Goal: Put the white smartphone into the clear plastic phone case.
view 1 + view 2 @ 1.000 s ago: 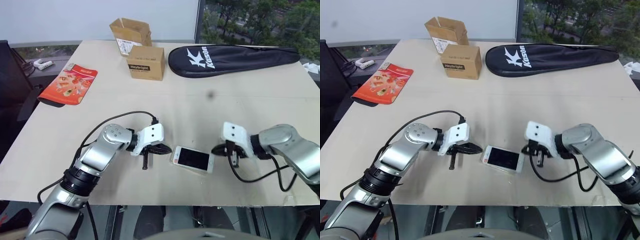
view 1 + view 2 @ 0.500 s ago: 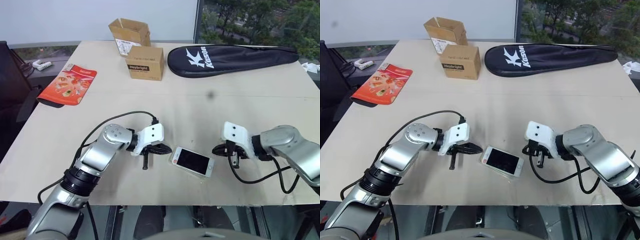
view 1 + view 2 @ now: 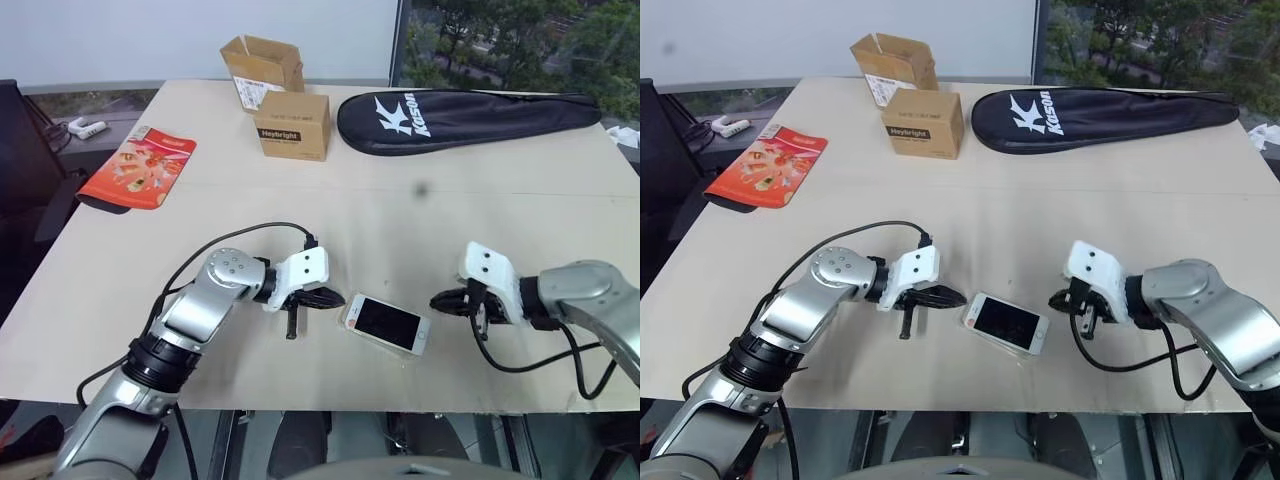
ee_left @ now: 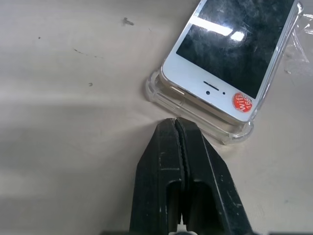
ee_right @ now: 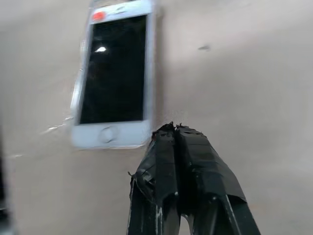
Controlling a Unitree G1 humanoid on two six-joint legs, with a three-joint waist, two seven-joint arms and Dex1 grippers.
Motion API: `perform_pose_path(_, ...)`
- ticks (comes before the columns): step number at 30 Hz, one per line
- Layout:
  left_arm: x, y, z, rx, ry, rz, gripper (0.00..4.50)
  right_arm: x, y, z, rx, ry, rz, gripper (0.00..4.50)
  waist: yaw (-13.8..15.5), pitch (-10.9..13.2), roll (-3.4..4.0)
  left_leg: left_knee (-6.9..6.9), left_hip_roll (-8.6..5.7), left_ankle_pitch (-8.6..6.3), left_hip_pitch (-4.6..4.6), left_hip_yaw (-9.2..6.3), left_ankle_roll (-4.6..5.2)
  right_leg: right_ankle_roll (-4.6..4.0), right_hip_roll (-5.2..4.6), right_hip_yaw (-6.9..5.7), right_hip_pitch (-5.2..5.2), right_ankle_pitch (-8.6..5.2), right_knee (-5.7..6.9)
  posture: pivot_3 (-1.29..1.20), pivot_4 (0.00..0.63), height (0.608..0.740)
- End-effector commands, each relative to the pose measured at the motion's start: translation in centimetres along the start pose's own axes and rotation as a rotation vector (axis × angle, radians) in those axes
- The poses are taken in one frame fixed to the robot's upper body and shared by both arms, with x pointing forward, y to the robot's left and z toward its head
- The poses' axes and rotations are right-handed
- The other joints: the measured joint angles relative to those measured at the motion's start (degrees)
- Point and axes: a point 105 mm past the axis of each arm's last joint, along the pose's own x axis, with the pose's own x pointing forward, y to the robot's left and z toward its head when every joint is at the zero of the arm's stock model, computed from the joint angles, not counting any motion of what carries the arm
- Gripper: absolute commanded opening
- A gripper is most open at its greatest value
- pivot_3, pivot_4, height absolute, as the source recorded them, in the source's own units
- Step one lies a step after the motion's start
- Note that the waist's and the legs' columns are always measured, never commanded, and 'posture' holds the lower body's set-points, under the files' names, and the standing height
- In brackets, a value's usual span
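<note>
Head view, phone: the white smartphone (image 3: 386,323) lies screen up near the front edge of the table (image 3: 450,220), between the two grippers, resting on the clear plastic phone case (image 3: 405,349).
Head view, left gripper (image 3: 337,298): fingers pressed together, tip just beside the phone's near end, holding nothing.
Head view, right gripper (image 3: 440,301): near the phone's other end but apart from it, empty.
Head view, far side: two cardboard boxes (image 3: 282,98), a black racket bag (image 3: 465,108), a red packet (image 3: 138,166).
Left wrist view, case: clear rim (image 4: 195,116) shows around the phone's earpiece end; the phone lies on top of it, not seated in it, and the far corners are cut off.
Left wrist view, fingers (image 4: 168,161): closed flat against each other.
Right wrist view, fingers (image 5: 195,161): together or nearly so, beside the home button end of the phone (image 5: 114,78).
</note>
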Motion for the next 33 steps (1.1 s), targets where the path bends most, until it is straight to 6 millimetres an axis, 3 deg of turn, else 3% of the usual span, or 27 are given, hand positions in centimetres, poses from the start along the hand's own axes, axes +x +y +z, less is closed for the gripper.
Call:
perform_pose_path(1,-0.2,0.0,0.3,0.013,-0.010,0.005,0.00,-0.4,1.9,1.4,-0.066,-0.088,0.026,1.31,-0.07,-0.01,-0.01,0.00,0.00,0.00,0.01,0.00,0.00,0.00,0.00,0.00,0.00,0.00,0.01,0.00,0.150,0.732)
perform_pose_path(5,-0.6,0.1,0.5,0.014,-0.018,0.014,0.00,-0.1,2.8,0.0,-0.069,-0.090,-0.025,2.69,-0.03,-0.01,-0.01,0.00,0.00,0.00,0.04,-0.04,0.00,0.00,0.00,-0.03,0.05,0.00,0.01,0.00,0.150,0.732)
perform_pose_path(9,-1.1,0.1,0.4,0.004,-0.020,0.015,0.00,0.1,2.8,0.1,-0.001,-0.183,-0.099,4.44,-0.23,-0.01,-0.03,0.02,-0.01,0.00,0.05,-0.04,0.00,0.01,0.01,-0.01,0.06,0.00,0.01,0.00,0.150,0.732)
perform_pose_path(14,-1.6,0.3,0.5,0.009,-0.016,0.020,0.00,1.0,1.5,-1.0,0.042,-0.165,-0.189,4.44,-0.19,-0.02,-0.04,0.02,0.00,0.00,0.08,-0.06,0.00,0.01,0.02,-0.02,0.07,0.00,0.03,0.00,0.150,0.732)
perform_pose_path(19,-2.6,0.6,0.8,0.022,-0.008,0.031,0.00,1.7,2.3,-1.0,0.056,-0.156,-0.111,4.44,-0.15,-0.01,-0.04,0.01,-0.01,0.00,0.06,-0.04,0.00,0.00,0.01,-0.02,0.06,0.00,0.01,0.00,0.150,0.732)
perform_pose_path(26,-3.7,1.4,1.8,0.057,-0.008,0.059,0.00,2.4,1.4,-0.7,-0.053,-0.114,-0.120,4.44,-0.03,-0.01,-0.04,0.02,-0.01,0.00,0.06,-0.03,0.00,-0.20,0.01,-0.01,0.06,-0.12,0.01,0.00,0.150,0.732)
perform_pose_path(33,-4.3,1.3,2.8,0.091,-0.009,0.063,0.00,2.5,2.4,-1.1,-0.078,-0.067,-0.014,4.44,-0.05,-0.01,-0.04,0.01,-0.01,0.00,0.05,-0.04,0.00,-0.13,0.02,-0.02,0.06,-0.08,0.00,0.00,0.150,0.732)
